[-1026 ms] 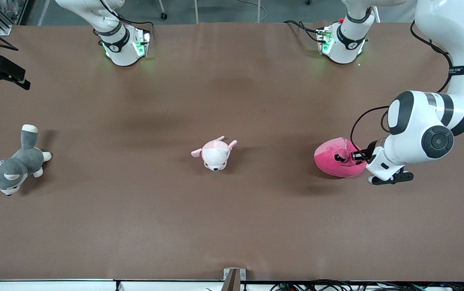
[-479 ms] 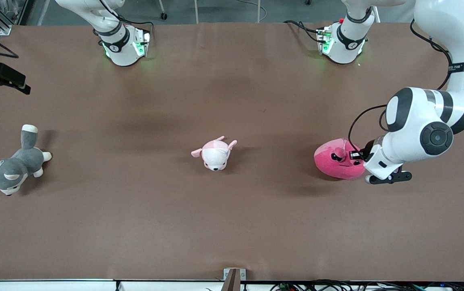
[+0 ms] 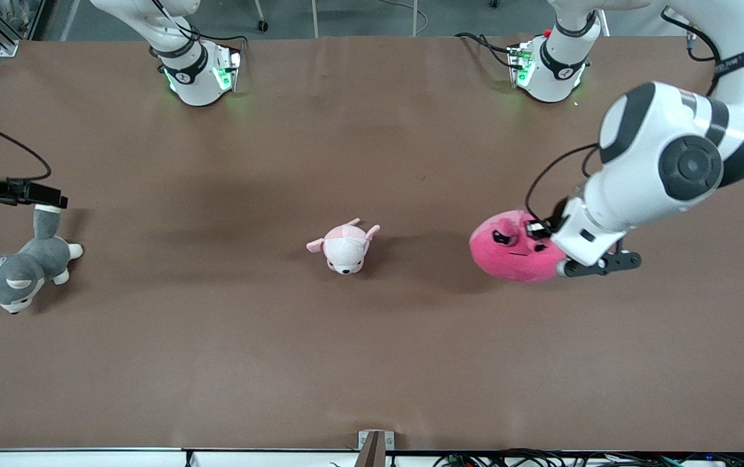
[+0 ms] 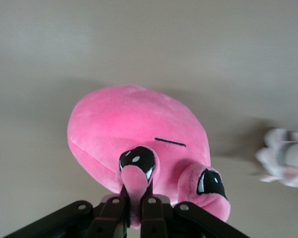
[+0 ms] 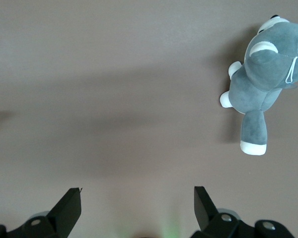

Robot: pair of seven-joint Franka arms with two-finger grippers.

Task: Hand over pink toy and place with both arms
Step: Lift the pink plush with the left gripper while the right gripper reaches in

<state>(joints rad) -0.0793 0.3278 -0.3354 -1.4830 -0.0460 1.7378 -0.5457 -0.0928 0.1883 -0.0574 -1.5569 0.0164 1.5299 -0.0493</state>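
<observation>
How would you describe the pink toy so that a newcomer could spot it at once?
Start at the left arm's end of the brown table. There the left pincer is shut on the pink toy, pinching one bulging eye. It is round and hot pink, bigger than the white puppy.

High front camera overlooks the whole table (image 3: 372,363); both wrist cameras look down close, sharing its surface.

Pink toy (image 3: 513,250): soft, matt plush cloth with glossy black eyes. Husky plush (image 3: 18,269) and white puppy plush (image 3: 344,247): fuzzy matt cloth. Surface (image 3: 372,350): smooth matt brown sheet. Arm shells: glossy white plastic; left gripper (image 4: 137,206) jaws: matt black
</observation>
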